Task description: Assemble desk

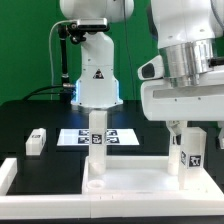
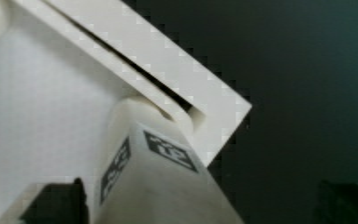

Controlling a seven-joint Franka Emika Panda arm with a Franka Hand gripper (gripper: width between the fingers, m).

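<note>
The white tray-like tabletop (image 1: 135,182) lies at the front of the black table. One white leg (image 1: 97,140) stands upright at the tabletop's corner on the exterior view's left. My gripper (image 1: 185,140) is open around another tagged white leg (image 1: 184,158), which stands upright on the tabletop's corner on the exterior view's right. In the wrist view this leg (image 2: 158,170) runs from between my gripper's (image 2: 194,212) dark fingers (image 2: 51,205) down to the corner of the tabletop (image 2: 51,90). A loose leg (image 1: 37,140) lies on the table at the exterior view's left.
The marker board (image 1: 118,137) lies flat behind the tabletop. A white border rail (image 1: 10,172) runs along the exterior view's left edge. The robot's base (image 1: 95,80) stands at the back.
</note>
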